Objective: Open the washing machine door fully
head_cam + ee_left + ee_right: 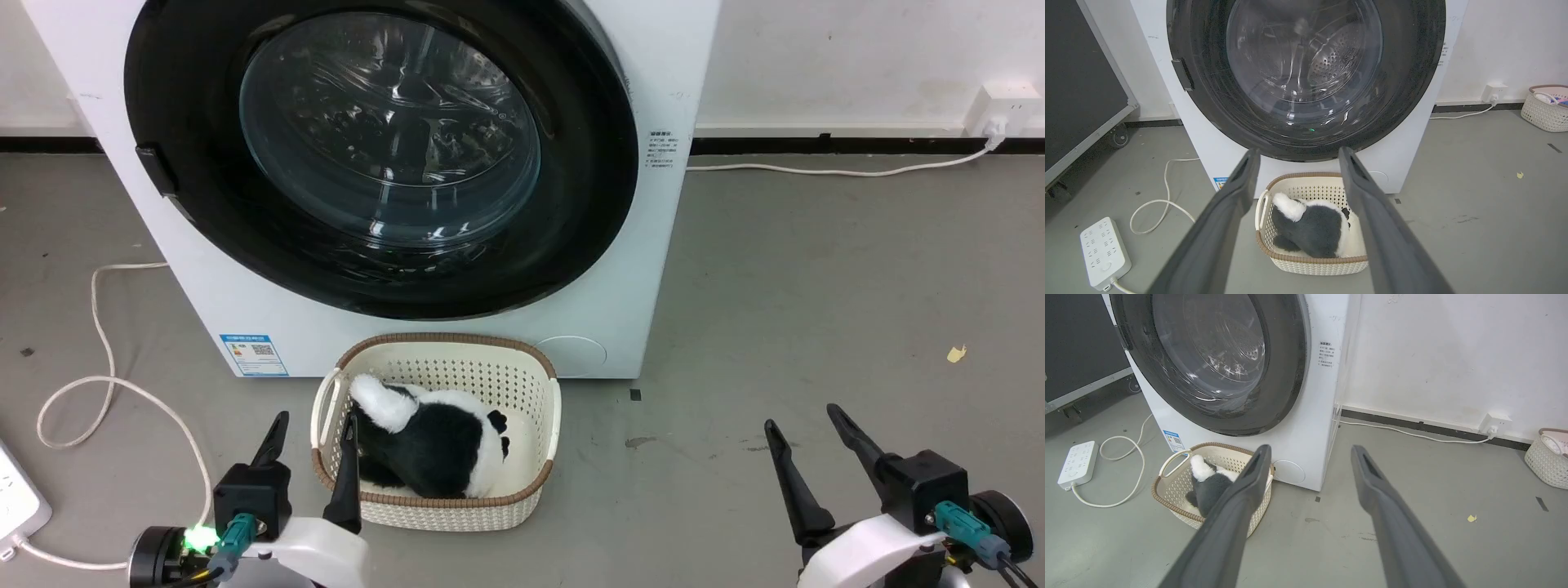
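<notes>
The washing machine (343, 331) is a white box standing in front of me. Its door (390, 131), a glossy black ring around clear glass, lies flat against the front. A small dark handle (155, 170) sits on the ring's left edge. The steel drum shows through the door (1306, 61) in the left wrist view. My left gripper (317, 420) is open low on the left, well short of the door, with nothing between its fingers (1237, 192). My right gripper (801, 416) is open at the lower right, over bare floor, and is empty in the right wrist view (1311, 448).
A cream basket (545, 392) holding a black-and-white plush toy (433, 441) stands on the floor right under the door. A white cable (98, 327) and power strip (1104, 253) lie to the left. A black wheeled case (1081, 81) stands further left, and another basket (1545, 110) is at the far right wall.
</notes>
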### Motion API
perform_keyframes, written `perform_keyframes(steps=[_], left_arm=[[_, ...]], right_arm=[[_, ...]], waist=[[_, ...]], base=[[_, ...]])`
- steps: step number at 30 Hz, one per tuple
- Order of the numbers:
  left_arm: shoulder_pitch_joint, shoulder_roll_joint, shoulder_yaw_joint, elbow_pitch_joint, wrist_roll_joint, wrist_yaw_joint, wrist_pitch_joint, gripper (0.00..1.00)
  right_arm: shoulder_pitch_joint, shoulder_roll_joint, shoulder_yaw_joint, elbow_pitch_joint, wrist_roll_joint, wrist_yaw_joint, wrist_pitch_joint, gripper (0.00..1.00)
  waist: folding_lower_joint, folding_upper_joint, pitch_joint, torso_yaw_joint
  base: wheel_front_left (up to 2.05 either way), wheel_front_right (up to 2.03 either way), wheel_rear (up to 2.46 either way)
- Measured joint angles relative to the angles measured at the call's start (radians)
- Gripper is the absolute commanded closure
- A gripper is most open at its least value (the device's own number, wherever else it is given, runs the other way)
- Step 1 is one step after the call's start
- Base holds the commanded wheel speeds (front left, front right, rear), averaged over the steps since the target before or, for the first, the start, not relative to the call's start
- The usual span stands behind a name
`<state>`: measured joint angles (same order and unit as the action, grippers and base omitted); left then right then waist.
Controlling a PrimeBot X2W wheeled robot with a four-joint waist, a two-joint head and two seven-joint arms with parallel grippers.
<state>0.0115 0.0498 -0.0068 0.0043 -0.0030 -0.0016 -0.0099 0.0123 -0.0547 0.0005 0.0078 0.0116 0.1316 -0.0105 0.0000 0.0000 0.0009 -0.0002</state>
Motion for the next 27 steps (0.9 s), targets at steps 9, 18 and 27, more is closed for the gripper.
perform_keyframes(steps=[9, 18, 27], left_arm=[[0.000, 0.000, -0.009, 0.000, -0.008, 0.008, -0.018, 0.00], [0.000, 0.000, -0.017, -0.004, -0.011, 0.017, -0.036, 0.00], [-0.007, 0.000, -0.031, -0.017, -0.020, 0.029, -0.054, 0.00]], right_arm=[[0.000, 0.000, 0.001, 0.001, 0.019, 0.000, -0.018, 0.00], [-0.001, -0.001, 0.001, -0.007, 0.053, 0.000, -0.027, 0.00], [-0.044, -0.010, -0.013, -0.026, 0.125, 0.000, -0.017, 0.00]], waist=[[0.0000, 0.0000, 0.004, 0.003], [0.0000, 0.0000, 0.018, 0.015], [0.0000, 0.0000, 0.052, 0.031]], base=[[0.00, 0.00, 0.00], [0.00, 0.00, 0.00], [0.00, 0.00, 0.00]])
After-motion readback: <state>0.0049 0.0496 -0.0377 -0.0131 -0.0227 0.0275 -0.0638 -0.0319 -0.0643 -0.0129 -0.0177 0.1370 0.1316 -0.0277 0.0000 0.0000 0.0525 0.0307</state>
